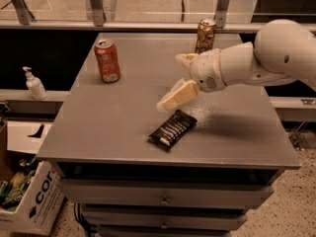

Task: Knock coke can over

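Red-orange coke can (pixel 107 60) with white script, far left; brown-gold patterned can (pixel 205 35), far; black wrapper (pixel 172 129), white stripes; cream tool (pixel 169 82) over the grey counter (pixel 113 127).

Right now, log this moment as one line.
coke can: upright, back left of table | end effector: open, over mid-table near black packet, apart from can | knock-over: not yet done

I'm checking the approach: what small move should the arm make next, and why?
Probably carry the gripper across the table toward the coke can: the can stands upright near the far corner, while the gripper hovers open, well apart, near the dark wrapper.
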`<state>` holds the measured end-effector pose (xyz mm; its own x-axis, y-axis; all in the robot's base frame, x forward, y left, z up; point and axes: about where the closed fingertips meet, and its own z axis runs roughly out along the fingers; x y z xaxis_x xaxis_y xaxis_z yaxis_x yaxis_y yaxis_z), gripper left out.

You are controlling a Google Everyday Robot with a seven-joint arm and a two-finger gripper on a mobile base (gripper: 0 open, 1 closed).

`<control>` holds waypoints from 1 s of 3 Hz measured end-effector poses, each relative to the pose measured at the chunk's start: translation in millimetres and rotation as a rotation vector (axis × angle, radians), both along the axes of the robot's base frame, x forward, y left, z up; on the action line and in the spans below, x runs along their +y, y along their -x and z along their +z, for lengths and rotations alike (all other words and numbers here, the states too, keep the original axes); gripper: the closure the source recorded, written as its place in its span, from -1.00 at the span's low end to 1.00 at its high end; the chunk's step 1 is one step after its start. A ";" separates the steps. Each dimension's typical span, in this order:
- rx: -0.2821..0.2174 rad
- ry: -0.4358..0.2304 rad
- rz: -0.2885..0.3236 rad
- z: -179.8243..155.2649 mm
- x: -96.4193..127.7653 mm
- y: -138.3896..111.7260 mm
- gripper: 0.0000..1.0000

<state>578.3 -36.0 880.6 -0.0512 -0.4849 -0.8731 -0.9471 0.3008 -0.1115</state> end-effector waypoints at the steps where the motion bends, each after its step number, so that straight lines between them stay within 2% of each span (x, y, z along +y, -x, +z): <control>1: -0.032 -0.127 0.004 -2.7 22.5 -18.4 -1.00; 2: -0.058 -0.226 0.005 -0.1 51.3 -30.9 -1.00; 3: -0.083 -0.295 0.012 1.9 83.5 -44.7 -1.00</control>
